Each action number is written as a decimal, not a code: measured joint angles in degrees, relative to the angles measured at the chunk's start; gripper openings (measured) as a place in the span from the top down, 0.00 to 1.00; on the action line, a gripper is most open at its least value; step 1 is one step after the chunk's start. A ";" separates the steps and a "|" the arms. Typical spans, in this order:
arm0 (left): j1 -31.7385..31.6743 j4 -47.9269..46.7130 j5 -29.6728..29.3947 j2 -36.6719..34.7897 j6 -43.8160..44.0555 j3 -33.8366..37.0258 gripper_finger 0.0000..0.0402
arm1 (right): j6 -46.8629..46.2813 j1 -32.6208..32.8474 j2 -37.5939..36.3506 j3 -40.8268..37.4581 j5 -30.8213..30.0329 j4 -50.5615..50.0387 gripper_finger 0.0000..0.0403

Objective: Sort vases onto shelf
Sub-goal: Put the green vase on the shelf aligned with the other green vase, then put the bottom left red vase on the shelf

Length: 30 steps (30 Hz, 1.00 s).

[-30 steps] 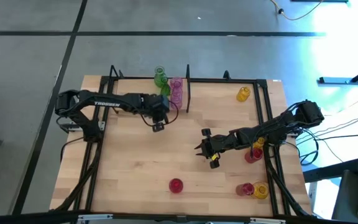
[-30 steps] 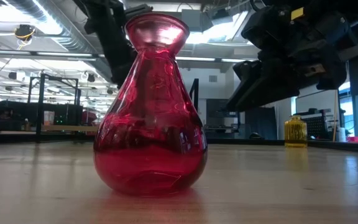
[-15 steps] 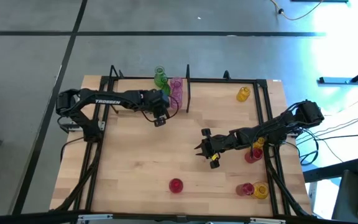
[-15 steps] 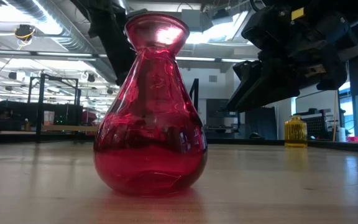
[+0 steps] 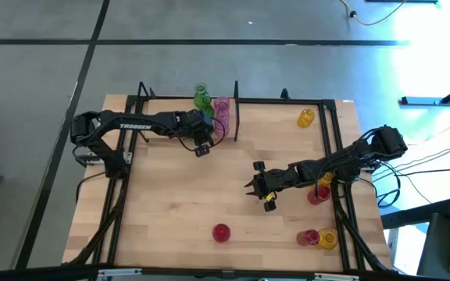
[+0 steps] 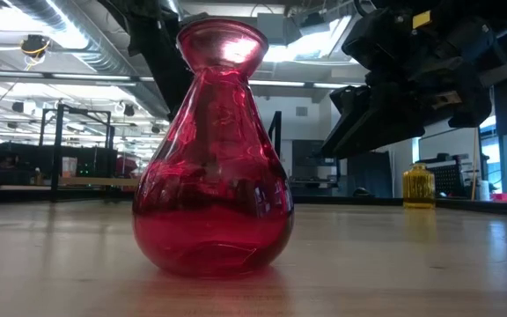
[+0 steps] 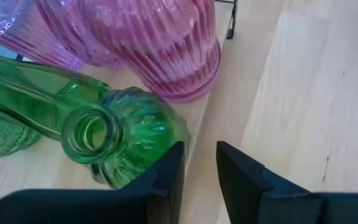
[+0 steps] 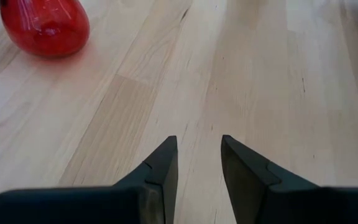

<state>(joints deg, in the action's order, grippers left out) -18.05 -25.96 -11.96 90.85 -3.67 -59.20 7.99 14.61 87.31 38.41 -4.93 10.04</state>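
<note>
Left gripper [image 7: 199, 167] hovering at counter's far edge, fingers slightly parted, gripping nothing, just beside translucent green glass bulb vase [image 7: 120, 140]. Green vase sitting with ribbed pink glass vase [image 7: 160, 46] by black upright divider [image 5: 235, 109], likely grouped as sorted. Right gripper [image 8: 197, 165] waiting over mid-counter, fingers narrowly apart, empty, pointing toward translucent red glass vase [image 8: 44, 26] near front edge, probably next pick. Yellow glass vase [image 5: 305, 117] standing alone at far right corner.

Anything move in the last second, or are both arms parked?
The left gripper edged back toward the green vase and pink vase at the shelf, empty, jaws slightly apart. The right gripper, empty, stayed mid-table; the red vase and the others did not move.
</note>
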 joint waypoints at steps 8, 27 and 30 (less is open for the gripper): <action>7.83 -0.35 0.49 -6.73 5.48 0.09 0.79 | 0.00 0.00 0.00 -0.02 0.00 0.02 0.73; 39.86 13.25 1.65 -6.12 26.37 -0.18 0.78 | 2.75 0.00 0.00 -0.02 -2.51 0.75 0.73; 41.96 11.07 -0.02 -3.74 28.86 -2.79 0.78 | 2.97 0.00 0.00 -0.02 -2.56 3.35 0.73</action>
<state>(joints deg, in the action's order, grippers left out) 23.91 -14.88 -11.98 87.11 25.19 -61.99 10.96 14.61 87.31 38.39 -7.49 13.39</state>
